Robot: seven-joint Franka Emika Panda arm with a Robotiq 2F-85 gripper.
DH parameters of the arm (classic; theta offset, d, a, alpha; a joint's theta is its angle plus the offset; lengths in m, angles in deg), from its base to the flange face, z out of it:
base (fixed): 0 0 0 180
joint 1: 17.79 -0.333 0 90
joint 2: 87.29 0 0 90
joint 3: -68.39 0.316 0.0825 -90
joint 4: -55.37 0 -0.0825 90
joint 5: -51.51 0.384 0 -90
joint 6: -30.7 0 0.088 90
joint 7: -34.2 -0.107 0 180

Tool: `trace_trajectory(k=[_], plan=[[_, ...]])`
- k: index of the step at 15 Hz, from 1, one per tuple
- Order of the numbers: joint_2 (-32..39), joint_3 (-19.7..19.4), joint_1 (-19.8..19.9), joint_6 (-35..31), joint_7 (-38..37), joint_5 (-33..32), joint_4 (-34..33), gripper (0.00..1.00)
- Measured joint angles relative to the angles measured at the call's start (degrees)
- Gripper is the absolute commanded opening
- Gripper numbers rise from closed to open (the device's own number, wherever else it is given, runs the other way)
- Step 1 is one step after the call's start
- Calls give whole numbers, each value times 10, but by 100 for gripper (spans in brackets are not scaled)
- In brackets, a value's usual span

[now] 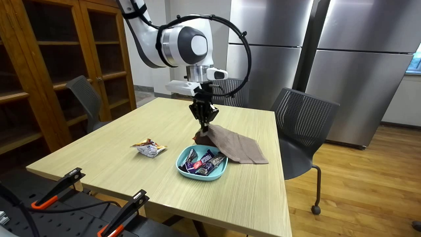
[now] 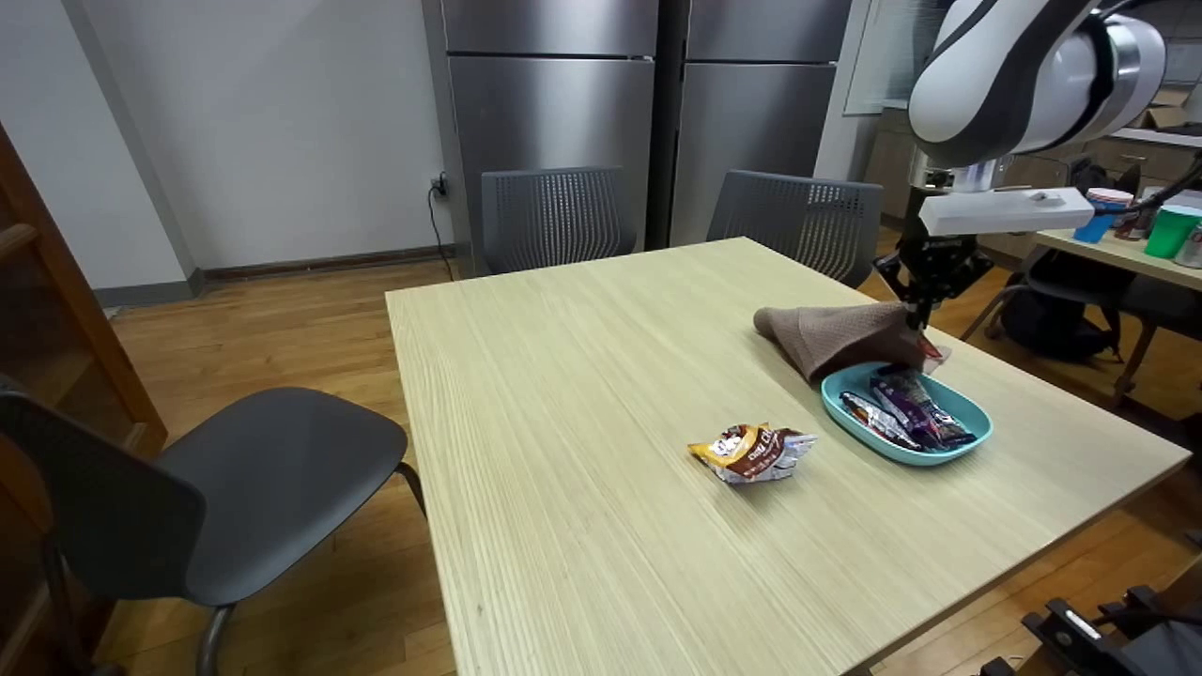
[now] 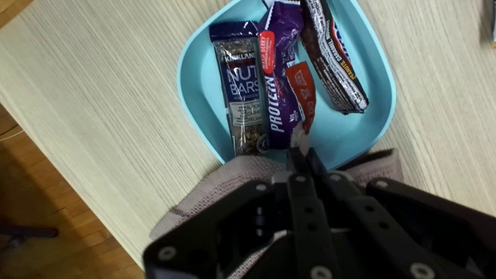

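Observation:
My gripper (image 3: pixel 303 153) is shut on the edge of a brown towel (image 3: pixel 232 176), near its red and white label (image 3: pixel 304 93). In both exterior views the gripper (image 1: pixel 204 129) (image 2: pixel 920 317) lifts one part of the towel (image 1: pixel 241 146) (image 2: pixel 836 336), and the rest drapes onto the table. A light-blue tray (image 3: pixel 335 141) lies right beside the towel; it shows in both exterior views (image 1: pixel 207 178) (image 2: pixel 869 437). In it are a nut bar (image 3: pixel 244 89), a purple protein bar (image 3: pixel 277 108) and a dark caramel-peanut bar (image 3: pixel 329 58). The label hangs over the protein bar.
A crumpled silver, yellow and brown snack bag (image 1: pixel 150 149) (image 2: pixel 751 454) lies on the wooden table (image 1: pixel 148 118), apart from the tray. Dark chairs (image 1: pixel 302 131) (image 2: pixel 282 488) stand around the table. Clamps (image 1: pixel 125 210) sit at the robot's base.

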Motion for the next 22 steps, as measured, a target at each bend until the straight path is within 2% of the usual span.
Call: trace_trajectory(k=[12, 22], plan=[[-60, -10, -6, 0, -2, -83, 86, 1], [-63, 8, -38, 0, -59, -88, 92, 1]])
